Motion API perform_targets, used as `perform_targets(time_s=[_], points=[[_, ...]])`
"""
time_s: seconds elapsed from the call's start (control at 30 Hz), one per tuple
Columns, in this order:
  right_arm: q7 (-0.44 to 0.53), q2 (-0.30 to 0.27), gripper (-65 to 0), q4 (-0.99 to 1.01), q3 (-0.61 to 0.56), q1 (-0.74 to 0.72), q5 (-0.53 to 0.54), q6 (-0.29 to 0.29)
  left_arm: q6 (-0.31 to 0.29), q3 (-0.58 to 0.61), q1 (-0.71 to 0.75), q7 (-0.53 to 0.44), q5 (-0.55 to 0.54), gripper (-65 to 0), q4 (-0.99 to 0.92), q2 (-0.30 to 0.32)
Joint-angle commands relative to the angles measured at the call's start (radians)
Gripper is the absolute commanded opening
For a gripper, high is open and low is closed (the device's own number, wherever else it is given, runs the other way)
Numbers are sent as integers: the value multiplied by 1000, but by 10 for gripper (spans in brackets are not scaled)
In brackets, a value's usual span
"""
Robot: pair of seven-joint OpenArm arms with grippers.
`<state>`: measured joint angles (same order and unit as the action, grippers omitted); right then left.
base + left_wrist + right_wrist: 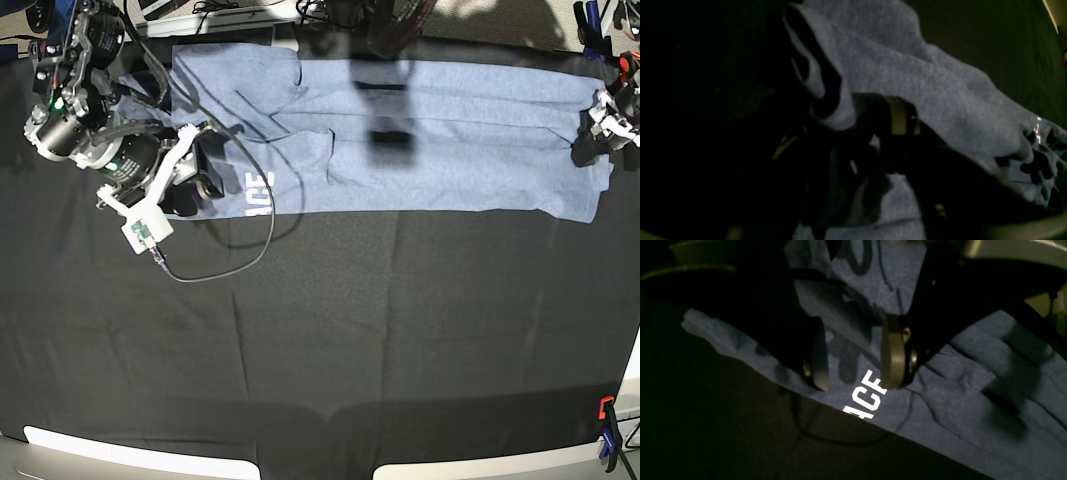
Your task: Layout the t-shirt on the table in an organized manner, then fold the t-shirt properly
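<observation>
The blue-grey t-shirt point(450, 140) lies as a long folded band across the far side of the black table point(350, 330), white letters point(260, 195) showing near its left end. My right gripper point(205, 185) hovers over that lettered corner. Up close, the right gripper point(853, 353) is open, its grey pads point(892, 353) apart well above the t-shirt point(957, 390). My left gripper point(598, 135) is at the shirt's right edge. In the left wrist view, the left gripper point(843, 126) has a rolled hem of the t-shirt point(907, 66) between its parted fingers point(898, 115), with a dark gap beside the pad.
A black cable point(225, 265) loops from the right arm through the air above the shirt and cloth. Red and blue clamps point(606, 440) hold the cloth at the right edge. Equipment and cables crowd the far edge point(250, 15). A blurred dark shape point(385, 100) overlaps the shirt's middle.
</observation>
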<state>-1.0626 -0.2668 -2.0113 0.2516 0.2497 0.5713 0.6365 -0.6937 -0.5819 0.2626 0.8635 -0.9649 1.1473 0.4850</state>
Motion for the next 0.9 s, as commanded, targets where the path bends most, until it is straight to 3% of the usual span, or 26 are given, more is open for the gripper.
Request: perform_targets(time_s=[0.0, 0.07, 0.17, 0.27, 0.43, 0.63, 0.77, 0.87], points=[[27, -10, -400, -19, 5, -9, 11, 9, -4, -1, 6, 50, 21, -473, 6, 14], [27, -10, -400, -19, 5, -9, 11, 9, -4, -1, 9, 56, 21, -520, 6, 14], [27, -10, -400, -19, 5, -9, 11, 9, -4, -1, 12, 55, 21, -650, 6, 14], [32, -10, -400, -19, 5, -9, 11, 9, -4, -1, 18, 3, 26, -650, 6, 15], [57, -10, -400, -19, 5, -18, 8, 9, -4, -39, 14, -118, 158, -650, 18, 32], [62, -10, -400, -19, 5, -56, 7, 8, 79, -137, 14, -214, 290, -650, 99, 47], [67, -10, -400, -19, 5, -70, 7, 8, 133, -157, 18, -212, 341, -650, 202, 47], [69, -10, -400, -19, 5, -70, 2, 8, 138, -157, 21, -123, 313, -650, 294, 34]])
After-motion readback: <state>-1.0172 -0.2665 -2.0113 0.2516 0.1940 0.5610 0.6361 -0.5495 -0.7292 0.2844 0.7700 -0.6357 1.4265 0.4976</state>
